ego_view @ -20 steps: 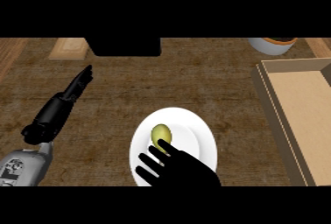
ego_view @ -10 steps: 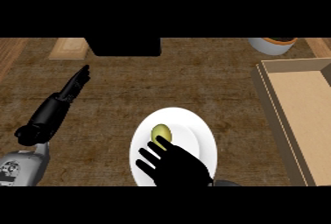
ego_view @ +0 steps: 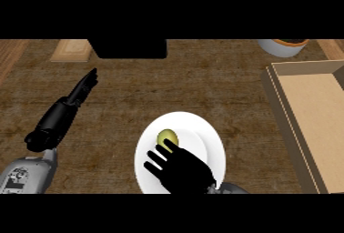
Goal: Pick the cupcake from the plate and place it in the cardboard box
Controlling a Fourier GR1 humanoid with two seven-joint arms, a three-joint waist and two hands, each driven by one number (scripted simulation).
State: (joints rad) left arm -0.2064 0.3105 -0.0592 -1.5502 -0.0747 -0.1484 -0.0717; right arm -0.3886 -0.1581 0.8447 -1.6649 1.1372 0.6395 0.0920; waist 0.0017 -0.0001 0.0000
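A small yellow-green cupcake (ego_view: 166, 135) sits on a white plate (ego_view: 205, 132) near the counter's front middle. My right hand (ego_view: 183, 169) lies over the plate's near half, fingers spread and straight, one fingertip touching the cupcake's near side. It holds nothing. The cardboard box (ego_view: 316, 113) stands open at the right edge, its inside bare. My left hand (ego_view: 79, 93) stretches flat and straight over the counter at the left, away from the plate.
A white cup or bowl with a brown inside (ego_view: 283, 46) stands at the back right, behind the box. A black block (ego_view: 128, 48) sits at the back middle, with a pale wooden board (ego_view: 71, 50) to its left.
My right hand has crept slightly forward over the plate toward the cupcake. The left arm has barely shifted.
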